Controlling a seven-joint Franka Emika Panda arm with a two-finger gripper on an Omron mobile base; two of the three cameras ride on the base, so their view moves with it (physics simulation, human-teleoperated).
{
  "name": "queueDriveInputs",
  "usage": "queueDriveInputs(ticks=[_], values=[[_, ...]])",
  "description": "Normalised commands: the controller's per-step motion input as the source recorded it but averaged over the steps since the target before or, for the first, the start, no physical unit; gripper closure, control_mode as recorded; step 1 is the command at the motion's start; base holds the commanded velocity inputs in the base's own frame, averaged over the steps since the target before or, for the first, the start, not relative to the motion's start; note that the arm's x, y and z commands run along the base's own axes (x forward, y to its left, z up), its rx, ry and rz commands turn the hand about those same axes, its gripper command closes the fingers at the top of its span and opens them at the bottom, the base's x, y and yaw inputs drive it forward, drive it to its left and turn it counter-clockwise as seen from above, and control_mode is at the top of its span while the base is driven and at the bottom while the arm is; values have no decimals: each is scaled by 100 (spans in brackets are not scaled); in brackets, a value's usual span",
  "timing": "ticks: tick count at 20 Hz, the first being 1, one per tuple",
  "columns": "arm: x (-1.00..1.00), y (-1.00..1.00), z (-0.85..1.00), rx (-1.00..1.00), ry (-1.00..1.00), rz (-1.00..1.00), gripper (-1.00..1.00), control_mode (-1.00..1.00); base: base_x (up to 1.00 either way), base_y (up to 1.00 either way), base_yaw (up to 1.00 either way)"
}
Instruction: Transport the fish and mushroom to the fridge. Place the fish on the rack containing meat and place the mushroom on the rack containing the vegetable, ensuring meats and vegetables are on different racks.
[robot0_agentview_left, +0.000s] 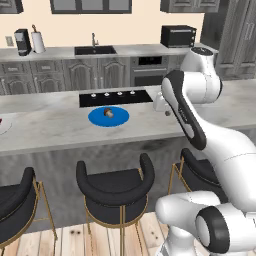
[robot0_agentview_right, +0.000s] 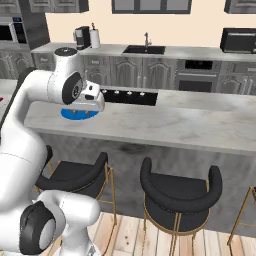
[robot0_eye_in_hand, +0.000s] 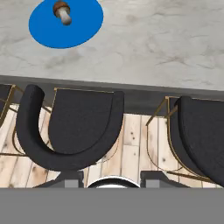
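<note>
One mushroom (robot0_eye_in_hand: 62, 12) lies on its side on a blue round plate (robot0_eye_in_hand: 83, 26) on the grey marbled bench (robot0_agentview_left: 60, 125), brown cap away from me, pale stem toward me. I see my tool (robot0_eye_in_hand: 112, 177) hanging short of the bench's near edge, above a black bar stool (robot0_eye_in_hand: 70, 127) on the wooden floor (robot0_eye_in_hand: 131, 148); its tips stand well apart, holding nothing. Beyond the plate sits a black cooktop (robot0_agentview_left: 115, 97).

I see a brown-capped, pale-stemmed mushroom (robot0_eye_in_hand: 62, 12) on a blue plate (robot0_eye_in_hand: 83, 24), grey-veined counter (robot0_eye_in_hand: 166, 39), black stools (robot0_eye_in_hand: 74, 127).
</note>
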Motion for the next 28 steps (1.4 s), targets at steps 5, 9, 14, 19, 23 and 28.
queueDriveInputs(ticks=[5,9,14,19,23,28], values=[[-44,0,0,0,-3,0,-100,-100,0,0,0],[-74,9,2,-3,-8,0,-100,-100,0,0,0],[-64,17,23,-8,-12,0,-100,-100,0,0,0],[-72,9,48,-10,-6,0,-100,-100,0,0,0],[-61,20,51,-6,-8,0,-100,-100,0,0,0],[0,0,0,0,0,0,-100,100,-22,87,1]])
